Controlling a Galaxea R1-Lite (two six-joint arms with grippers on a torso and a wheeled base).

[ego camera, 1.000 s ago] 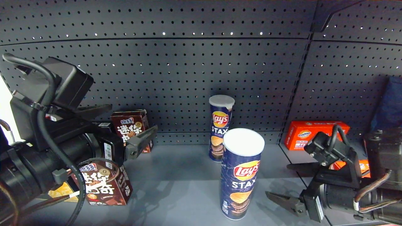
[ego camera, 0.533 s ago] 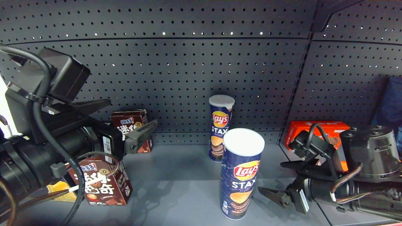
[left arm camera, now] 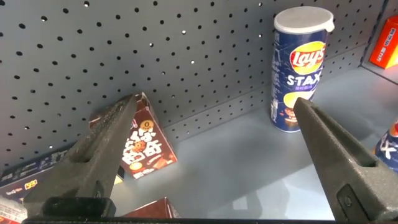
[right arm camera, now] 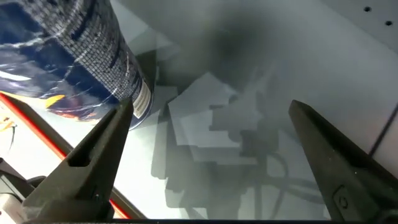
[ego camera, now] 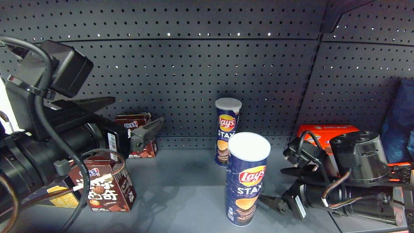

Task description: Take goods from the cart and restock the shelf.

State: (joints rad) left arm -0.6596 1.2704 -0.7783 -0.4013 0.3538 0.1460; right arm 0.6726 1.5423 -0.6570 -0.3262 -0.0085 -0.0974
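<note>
Your right end effector [ego camera: 271, 183] is spread open and grips nothing. It sits low over the shelf [ego camera: 181, 181], just beside the foot of the front chip can [ego camera: 247, 179]. In the right wrist view the can [right arm camera: 74, 56] lies outside the gap, next to one finger rather than between the two, so it appears to stand on its own. It is upright near the shelf's front edge, lined up ahead of the rear chip can [ego camera: 227, 131] with its label facing out, which reads as a deliberate row for shoppers. Your left end effector [ego camera: 137, 110] is also open and empty, hanging above the chocolate boxes [ego camera: 106, 189] on the left, apparently parked clear of the cans. If you judge the front can settled, draw the right arm straight back so a finger does not clip it.
</note>
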